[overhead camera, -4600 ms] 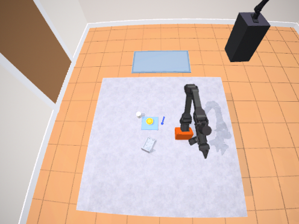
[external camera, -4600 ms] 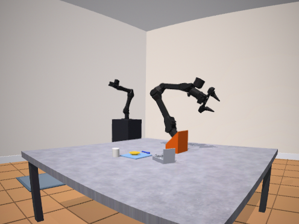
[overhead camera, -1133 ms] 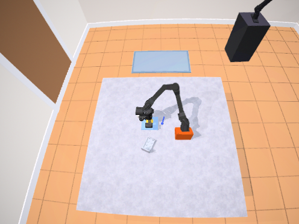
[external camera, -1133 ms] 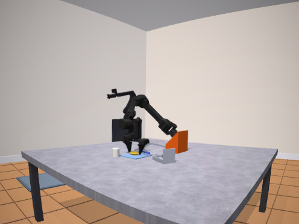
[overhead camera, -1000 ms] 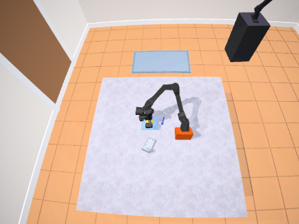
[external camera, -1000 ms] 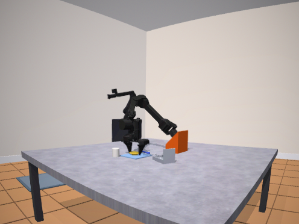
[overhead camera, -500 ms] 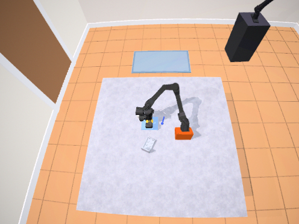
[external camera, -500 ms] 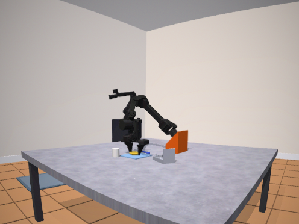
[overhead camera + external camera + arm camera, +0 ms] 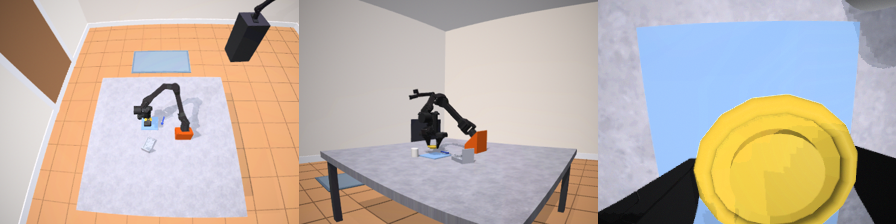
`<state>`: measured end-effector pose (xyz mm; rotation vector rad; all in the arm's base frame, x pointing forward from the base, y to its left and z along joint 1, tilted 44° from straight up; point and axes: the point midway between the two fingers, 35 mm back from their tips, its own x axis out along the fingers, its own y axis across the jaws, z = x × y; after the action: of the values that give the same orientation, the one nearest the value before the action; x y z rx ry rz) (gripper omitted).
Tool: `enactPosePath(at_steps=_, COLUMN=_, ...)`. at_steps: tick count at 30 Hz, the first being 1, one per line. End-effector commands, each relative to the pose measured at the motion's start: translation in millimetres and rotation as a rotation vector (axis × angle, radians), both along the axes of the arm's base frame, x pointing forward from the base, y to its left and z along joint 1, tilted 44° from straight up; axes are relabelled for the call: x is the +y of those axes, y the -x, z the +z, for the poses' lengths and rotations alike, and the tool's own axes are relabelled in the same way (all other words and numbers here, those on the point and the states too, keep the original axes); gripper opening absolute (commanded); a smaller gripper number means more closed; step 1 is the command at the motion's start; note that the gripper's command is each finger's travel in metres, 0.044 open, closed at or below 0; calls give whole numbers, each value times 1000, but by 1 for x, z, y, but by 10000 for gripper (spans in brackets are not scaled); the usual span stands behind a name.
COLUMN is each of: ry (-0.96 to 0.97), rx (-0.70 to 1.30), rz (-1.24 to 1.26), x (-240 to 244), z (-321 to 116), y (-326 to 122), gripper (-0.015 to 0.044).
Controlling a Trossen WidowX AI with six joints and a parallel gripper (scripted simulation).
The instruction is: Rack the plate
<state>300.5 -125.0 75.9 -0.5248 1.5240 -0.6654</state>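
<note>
The yellow round plate (image 9: 150,119) (image 9: 431,147) (image 9: 778,107) is held roughly level, a little above the light blue mat (image 9: 154,127) (image 9: 435,156) (image 9: 698,60). My gripper (image 9: 433,147) (image 9: 774,161) points down and is shut on the plate, with one finger at each of two opposite edges. The lower edge of the plate is cut off in the wrist view. The pale grey dish rack (image 9: 149,144) (image 9: 468,156) stands on the table apart from the mat, with a tall wall at one end. Its slots are too small to make out clearly.
A white cup (image 9: 415,152) stands beside the mat; the arm hides it in the top view. A small blue object (image 9: 163,120) (image 9: 445,152) lies on the mat's other side. The orange block (image 9: 184,134) (image 9: 481,142) at the arm's base stands beyond it.
</note>
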Motion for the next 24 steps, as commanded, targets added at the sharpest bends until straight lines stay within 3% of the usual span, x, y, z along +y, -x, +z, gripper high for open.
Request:
enactPosePath(at_steps=1, ry=-7, rx=-6, rz=-3, x=16, z=14, y=-5, gripper=0)
enactPosePath(at_steps=24, ry=0, rx=-3, rz=-3, x=83, z=82, y=-17, gripper=0)
